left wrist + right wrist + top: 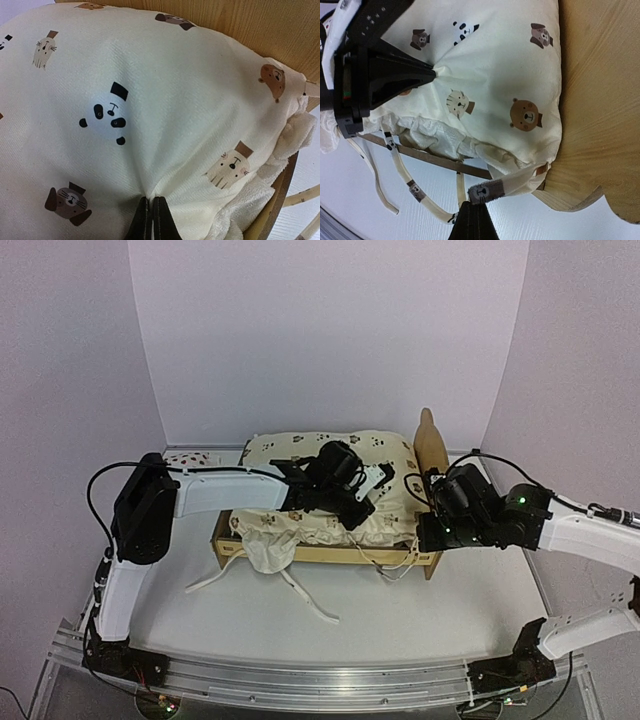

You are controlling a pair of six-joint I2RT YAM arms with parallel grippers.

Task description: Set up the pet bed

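The pet bed (431, 445), a small light plywood frame with a scalloped headboard and low side rails, stands in the middle of a white table (420, 630), its headboard end towards the right arm. Pale, plain walls (330, 330) close in the table on three sides, and a ribbed aluminium rail (320, 680) runs along the near edge, where the arm bases are bolted. A small white pillow with red prints (190, 457) lies on the table just beyond the bed's left end.

A cream cushioned cover printed with small animal faces (300, 450) fills the frame and bulges above the rails. A bunch of white cloth (265, 550) hangs over the front rail, with long pale tapes (305, 600) trailing across the table. Small pale marks on the left gripper's black housing, seen in the right wrist view, are too blurred to read.

The left gripper (152, 220) is over the middle of the bed. Its fingertips are pressed together on a pinch of the cover, and the cloth gathers into folds that run to that point. The right gripper (475, 215) is at the bed's front corner beside the headboard (600, 100). Its fingers are closed on the corner tie (482, 192), a strip printed with a bear face. Neither gripper's fingers touch the wood; they meet only the fabric lying in the frame.
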